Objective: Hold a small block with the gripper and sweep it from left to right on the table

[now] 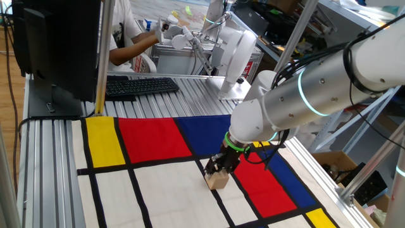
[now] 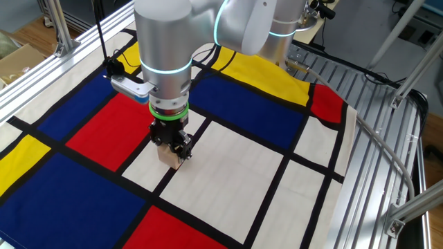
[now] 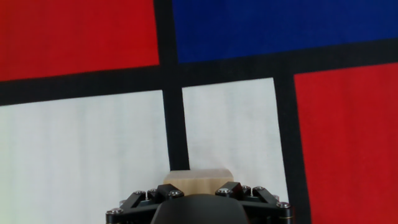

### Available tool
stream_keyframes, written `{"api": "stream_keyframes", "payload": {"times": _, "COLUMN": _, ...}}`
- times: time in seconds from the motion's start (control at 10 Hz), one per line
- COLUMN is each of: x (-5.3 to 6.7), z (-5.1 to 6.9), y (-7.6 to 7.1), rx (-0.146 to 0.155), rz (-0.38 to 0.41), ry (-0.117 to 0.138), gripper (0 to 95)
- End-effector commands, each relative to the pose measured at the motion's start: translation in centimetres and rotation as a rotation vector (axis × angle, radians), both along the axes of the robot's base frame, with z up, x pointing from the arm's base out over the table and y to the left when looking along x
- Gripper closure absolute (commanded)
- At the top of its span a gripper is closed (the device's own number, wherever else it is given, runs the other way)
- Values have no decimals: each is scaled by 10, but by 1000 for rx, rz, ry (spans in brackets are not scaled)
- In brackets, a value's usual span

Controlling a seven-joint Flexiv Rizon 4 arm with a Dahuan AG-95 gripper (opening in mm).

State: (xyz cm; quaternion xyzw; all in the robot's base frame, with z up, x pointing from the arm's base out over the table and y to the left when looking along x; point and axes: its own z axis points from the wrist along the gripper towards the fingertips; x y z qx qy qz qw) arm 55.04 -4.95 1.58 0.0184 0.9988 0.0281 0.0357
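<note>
Across the desk (image 2: 325, 149), on its colour-block cloth (image 2: 242, 162), the gripper (image 2: 171, 146) stands upright, jaws pinching the small block (image 2: 169, 156) against a black line.

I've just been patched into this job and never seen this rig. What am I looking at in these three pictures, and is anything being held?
The big white robot arm ends in a small black gripper under a green ring. Two pictures come from fixed cameras on different sides of the table; the third looks down along the fingers. The aluminium-rail table carries a cloth of red, blue, yellow and white rectangles. The gripper points down and is closed on a small light-tan wooden block that rests on the cloth.
</note>
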Motion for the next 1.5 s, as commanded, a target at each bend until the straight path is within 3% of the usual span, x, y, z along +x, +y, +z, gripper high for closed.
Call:
{"api": "stream_keyframes", "payload": {"times": 0.1, "x": 1, "z": -1, "y": 0, "rx": 1, "rz": -2, "ry": 4, "gripper": 950}}
{"api": "stream_keyframes", "payload": {"times": 0.7, "x": 1, "z": 0, "y": 0, "rx": -15, "rz": 3, "ry": 0, "gripper": 950}}
{"api": "stream_keyframes", "payload": {"times": 1.5, "x": 1, "z": 0, "y": 0, "rx": -13, "rz": -3, "ry": -3, "gripper": 950}}
